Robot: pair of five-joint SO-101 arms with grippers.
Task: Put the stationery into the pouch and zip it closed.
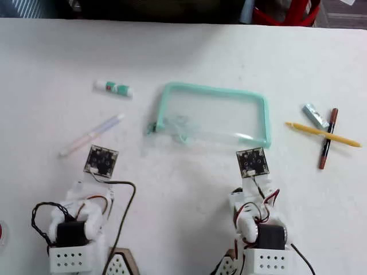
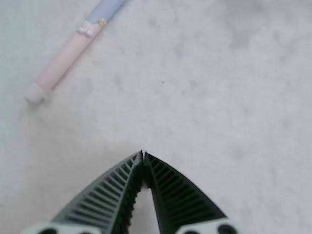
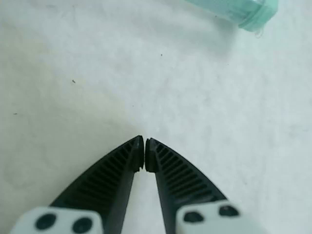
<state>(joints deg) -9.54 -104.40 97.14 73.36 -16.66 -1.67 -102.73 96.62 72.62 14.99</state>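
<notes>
L hand (image 2: 143,156), R hand (image 3: 145,145) closed (tips touching); pouch (image 1: 213,90) lies mid-table

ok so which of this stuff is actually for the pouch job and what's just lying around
For the job:
- clear pouch with mint zip edge
- pink and blue pen
- white and green stick, likely glue
- yellow pen
- dark red pen
- small silvery blue item, too small to name

Just lying about:
- red object beyond the table
</notes>
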